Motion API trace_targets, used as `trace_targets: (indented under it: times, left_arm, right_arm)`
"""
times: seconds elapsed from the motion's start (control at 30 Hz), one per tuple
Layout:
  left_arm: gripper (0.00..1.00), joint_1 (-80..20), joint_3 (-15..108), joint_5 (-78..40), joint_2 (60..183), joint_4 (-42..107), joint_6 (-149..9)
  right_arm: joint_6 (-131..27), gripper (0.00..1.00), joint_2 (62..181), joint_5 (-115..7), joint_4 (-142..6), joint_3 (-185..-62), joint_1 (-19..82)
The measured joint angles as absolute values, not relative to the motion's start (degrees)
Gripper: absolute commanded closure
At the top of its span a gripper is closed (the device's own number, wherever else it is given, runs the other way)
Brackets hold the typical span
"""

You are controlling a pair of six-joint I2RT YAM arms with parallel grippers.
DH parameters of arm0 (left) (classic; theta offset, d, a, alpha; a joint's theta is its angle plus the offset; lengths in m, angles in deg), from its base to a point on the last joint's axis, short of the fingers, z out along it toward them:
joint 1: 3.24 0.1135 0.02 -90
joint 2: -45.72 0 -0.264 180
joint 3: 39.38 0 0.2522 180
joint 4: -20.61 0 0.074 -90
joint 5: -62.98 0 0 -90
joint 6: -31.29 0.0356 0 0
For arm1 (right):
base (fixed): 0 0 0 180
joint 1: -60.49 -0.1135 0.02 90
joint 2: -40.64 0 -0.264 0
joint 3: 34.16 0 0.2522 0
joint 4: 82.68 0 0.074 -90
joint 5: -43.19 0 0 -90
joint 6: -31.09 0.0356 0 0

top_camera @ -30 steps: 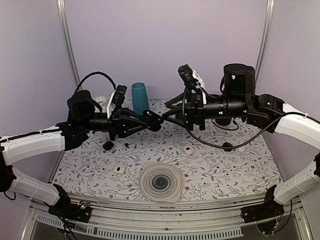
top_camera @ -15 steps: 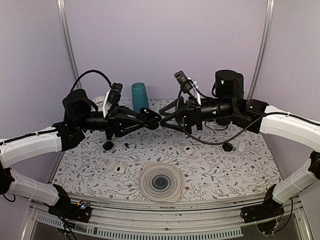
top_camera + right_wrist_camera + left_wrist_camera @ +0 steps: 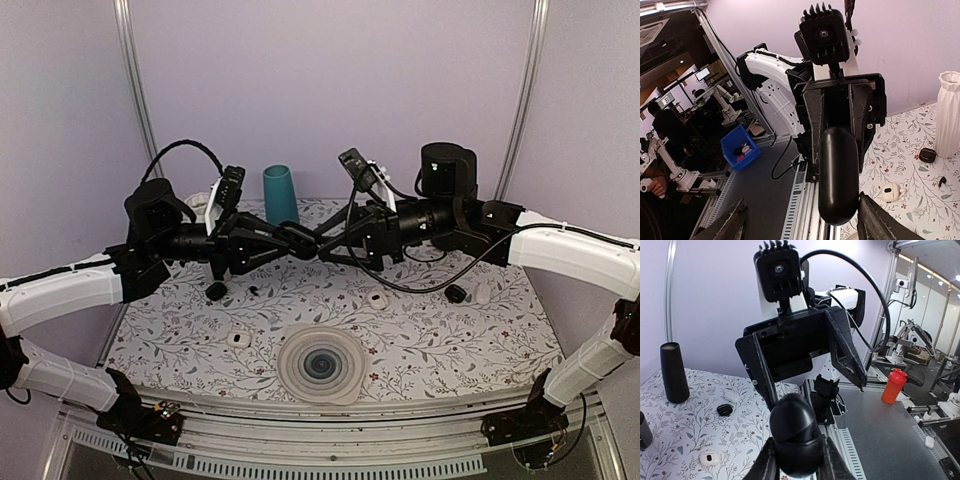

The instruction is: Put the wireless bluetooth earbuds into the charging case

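My left gripper (image 3: 296,240) is shut on a black oval charging case (image 3: 795,432), open, and holds it in the air above the back of the table. The case also shows in the right wrist view (image 3: 838,175). My right gripper (image 3: 326,240) is open, its fingers (image 3: 879,220) spread to either side of the case's free end, one finger close beside it. A tiny black bit (image 3: 253,290) that may be an earbud lies on the table under the left arm; it also shows in the right wrist view (image 3: 941,181). The second earbud is not visible.
A teal cup (image 3: 280,195) stands at the back. On the patterned table lie a black pebble case (image 3: 216,291), white cases (image 3: 237,339) (image 3: 376,299), another black case (image 3: 456,293) and a round ribbed mat (image 3: 320,365). A white vase (image 3: 947,115) and a dark cone (image 3: 674,372) stand behind the arms.
My right gripper has moved a little left and down and opened wider; its open fingers straddle the end of the case. The left gripper with the case has barely moved.
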State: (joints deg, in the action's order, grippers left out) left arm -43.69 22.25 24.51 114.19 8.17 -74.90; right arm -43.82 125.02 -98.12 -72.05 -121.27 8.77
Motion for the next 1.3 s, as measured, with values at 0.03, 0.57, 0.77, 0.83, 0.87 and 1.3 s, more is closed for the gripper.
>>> trace_targets:
  times: [0.03,0.57,0.77,0.83,0.87,1.3]
  left_arm:
    - [1.00,-43.7,22.3,24.5,114.2,8.2,-74.9]
    - [1.00,-43.9,22.3,23.8,114.4,8.2,-74.9]
    - [1.00,-43.9,22.3,24.6,114.6,8.6,-74.9]
    - [1.00,-43.9,22.3,25.0,114.6,8.6,-74.9]
    - [1.00,-43.9,22.3,25.1,114.7,8.6,-74.9]
    - [1.00,-43.9,22.5,26.1,115.3,8.6,-75.2]
  right_arm:
    - [-43.8,0.29,125.0,-98.1,-72.1,-121.3,8.8]
    - [-46.3,0.33,124.6,-91.5,-71.0,-121.5,7.4]
    - [-46.8,0.28,123.8,-84.1,-69.0,-122.7,6.9]
    - [-47.4,0.26,123.7,-82.5,-68.4,-123.6,6.9]
    - [-47.7,0.25,123.7,-81.8,-68.0,-123.8,6.9]
    - [-53.9,0.21,125.9,-74.4,-59.7,-128.4,4.2]
